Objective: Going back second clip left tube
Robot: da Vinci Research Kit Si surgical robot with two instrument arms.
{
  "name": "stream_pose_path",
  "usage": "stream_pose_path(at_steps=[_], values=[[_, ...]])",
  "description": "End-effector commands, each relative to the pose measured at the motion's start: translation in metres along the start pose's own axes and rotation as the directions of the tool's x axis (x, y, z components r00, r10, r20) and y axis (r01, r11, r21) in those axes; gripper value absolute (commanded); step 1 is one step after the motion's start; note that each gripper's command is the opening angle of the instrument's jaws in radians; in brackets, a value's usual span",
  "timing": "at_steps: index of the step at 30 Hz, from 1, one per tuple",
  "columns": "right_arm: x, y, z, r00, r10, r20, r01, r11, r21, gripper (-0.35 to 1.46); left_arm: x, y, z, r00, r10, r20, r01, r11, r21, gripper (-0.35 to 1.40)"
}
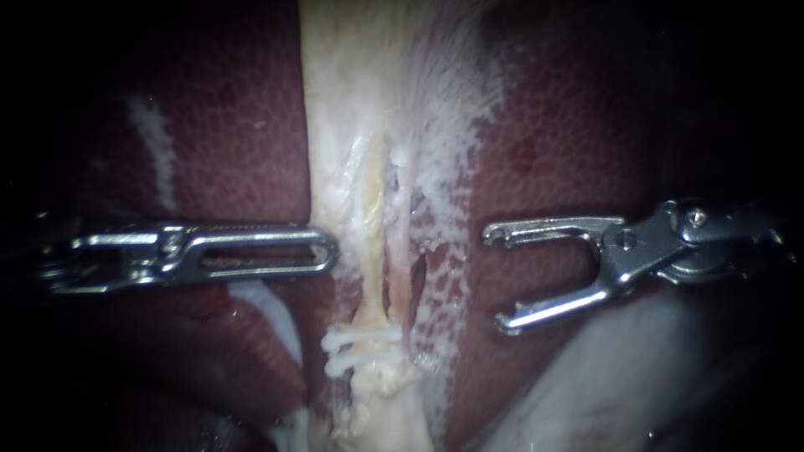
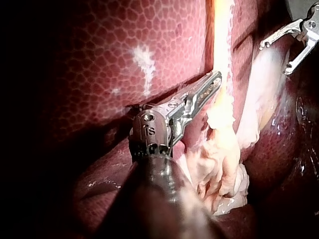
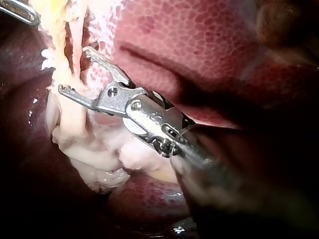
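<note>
Left shaft (image 2: 164,199): dark and blurred, closest to the left wrist camera, ending in a metal wrist joint.
Left instrument (image 1: 328,251): comes in from the left and lies level over the liver (image 1: 234,125). Its tip sits just beside the left edge of the pale band (image 1: 352,84). Its end effector is closed, the long slotted jaws lying flat together with nothing between them.
Right instrument (image 1: 497,279): comes in from the right, about level with the left instrument, on the other side of the pale band. Its end effector is spread wide, with a broad gap between two thin hooked jaws. It holds nothing, and only speckled liver shows in the gap. In the endoscope view the tips point toward the band and stand apart from it.
Left tube (image 1: 371,276): a yellowish-white strand running down the middle of the pale band, between the two tips and nearer the left instrument.
Slit (image 1: 416,280): a dark, narrow opening just right of the left tube, parting it from a paler strand.
White clips (image 1: 362,337): two, one just beneath the other, lying across the left tube below the level of both end effectors. Neither instrument touches them.
Ragged tissue (image 2: 219,159): pale and lumpy, beside the left instrument's wrist joint. The right wrist view shows it under the right instrument.
Contact: the right wrist view does not show whether the right instrument's nearer jaw tip touches the pale band.
</note>
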Motion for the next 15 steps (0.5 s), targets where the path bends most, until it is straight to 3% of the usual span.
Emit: stream_pose_path(at_steps=[1,15], values=[[0.0000,0.0001,0.0000,1.000,-0.001,0.000,0.001,1.000,0.000,0.60,0.0000,0.0000,0.0000,1.0000,0.000,0.000,0.000,1.000,0.000,-0.35],[0.0001,-0.0001,-0.0001,1.000,-0.001,0.000,0.001,1.000,0.000,0.60,0.0000,-0.0004,0.0000,1.0000,0.001,-0.002,-0.001,1.000,0.003,-0.35]])
